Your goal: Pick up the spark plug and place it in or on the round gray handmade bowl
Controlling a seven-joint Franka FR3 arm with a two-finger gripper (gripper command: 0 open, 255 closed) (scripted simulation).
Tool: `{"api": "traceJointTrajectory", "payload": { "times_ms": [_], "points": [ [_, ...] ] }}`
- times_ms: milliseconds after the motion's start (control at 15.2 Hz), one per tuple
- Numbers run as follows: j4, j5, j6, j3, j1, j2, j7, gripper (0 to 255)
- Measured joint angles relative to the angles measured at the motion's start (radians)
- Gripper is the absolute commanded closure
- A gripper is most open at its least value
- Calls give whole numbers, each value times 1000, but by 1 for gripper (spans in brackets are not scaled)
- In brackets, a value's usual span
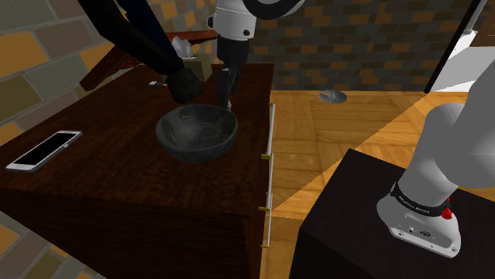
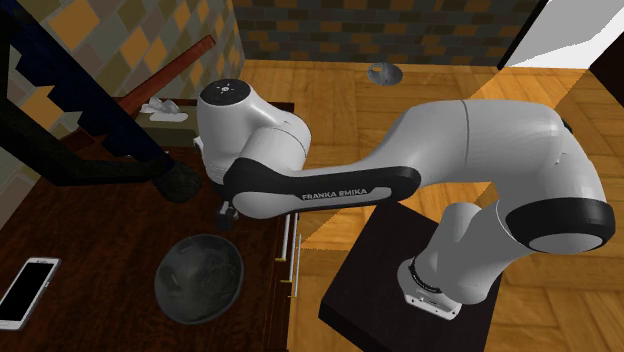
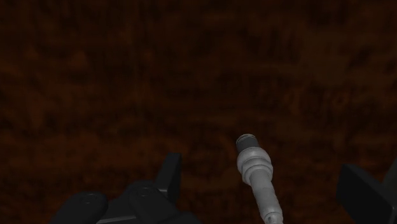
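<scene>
Straddling the spark plug (image 3: pixel 254 164), the tool (image 3: pixel 261 172) gapes — seemingly without contact.

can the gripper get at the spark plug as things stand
Probably yes: the gripper is open, and the spark plug lies between its fingers on the dark top, with nothing covering it.

On my shoulder feed a white-edged phone (image 1: pixel 44 150) lies flat at the left of the dark wooden worktop (image 1: pixel 119 182). A dark roundish lump (image 1: pixel 187 82) sits near the top centre (what it is, I can't tell). A small grey object (image 1: pixel 333 96) lies on the wooden floor (image 1: pixel 357 135), upper right.
</scene>
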Motion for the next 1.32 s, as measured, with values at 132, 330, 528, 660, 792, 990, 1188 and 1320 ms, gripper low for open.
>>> {"api": "traceJointTrajectory", "payload": {
  "times_ms": [132, 330, 528, 660, 792, 990, 1188, 1320],
  "points": [
    [0, 0, 0, 0, 0, 0, 0, 255],
    [0, 0, 0, 0, 0, 0, 0, 255],
    [0, 0, 0, 0, 0, 0, 0, 255],
    [0, 0, 0, 0, 0, 0, 0, 255],
    [6, 0, -6, 0, 0, 0, 0, 255],
    [40, -2, -41, -2, -1, -1, 3, 255],
    [81, -4, -78, -3, -2, 3, 7, 255],
    [102, -5, -103, -2, -2, -2, 11, 255]
  ]
}}
